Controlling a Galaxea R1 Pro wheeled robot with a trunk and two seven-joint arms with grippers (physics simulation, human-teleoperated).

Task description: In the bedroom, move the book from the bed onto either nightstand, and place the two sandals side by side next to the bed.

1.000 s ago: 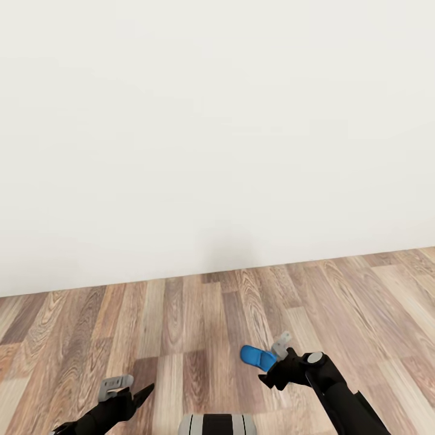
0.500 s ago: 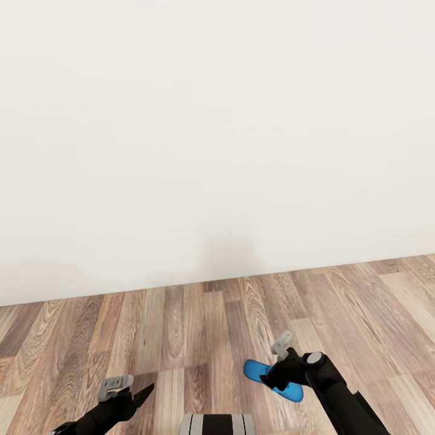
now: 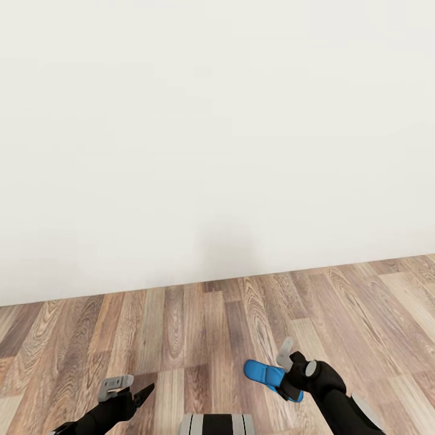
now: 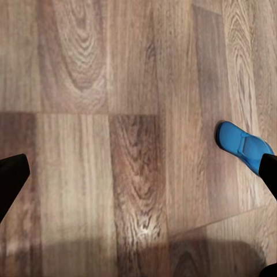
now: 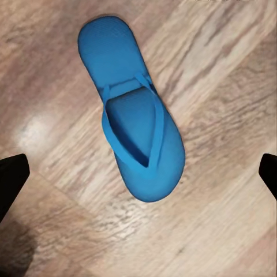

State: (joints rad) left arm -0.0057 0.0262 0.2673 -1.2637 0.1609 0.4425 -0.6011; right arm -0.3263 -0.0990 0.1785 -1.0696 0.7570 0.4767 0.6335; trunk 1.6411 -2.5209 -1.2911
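Sandal [image 3: 266, 373] is now lying flat on the floor [image 3: 181, 326] at the robot's 1 o'clock; right tool [image 5: 138, 173] has let go and is hovering wide above it. Left tool [image 3: 125, 388] is idling open, empty. Bed, book, second sandal aren't showing, so placement is unverifiable.

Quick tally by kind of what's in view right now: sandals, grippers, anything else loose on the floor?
Blue sandal: 1, lying flat on the wood floor
Grippers: 2, left gripper and right gripper
Other loose items: 0
Total: 3
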